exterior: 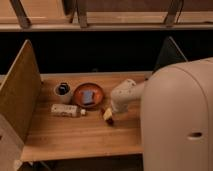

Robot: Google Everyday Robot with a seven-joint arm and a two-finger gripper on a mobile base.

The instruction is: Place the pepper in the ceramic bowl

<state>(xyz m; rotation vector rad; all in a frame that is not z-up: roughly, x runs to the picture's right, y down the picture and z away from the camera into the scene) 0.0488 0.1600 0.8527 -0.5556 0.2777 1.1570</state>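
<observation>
The gripper (107,115) is held over the pepper (110,121) on the wooden table (75,137), right of the ceramic bowl (78,96). Whether it is spread or closed cannot be told. A dark back wall (100,55) is seen beyond.

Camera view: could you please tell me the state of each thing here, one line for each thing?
gripper: low over the table, right at the pepper.
pepper: lying on the table, mostly hidden, outside the ceramic bowl.
ceramic bowl: upright, holding a blue-grey item.
white bottle: lying on its side.
mug: upright.
</observation>
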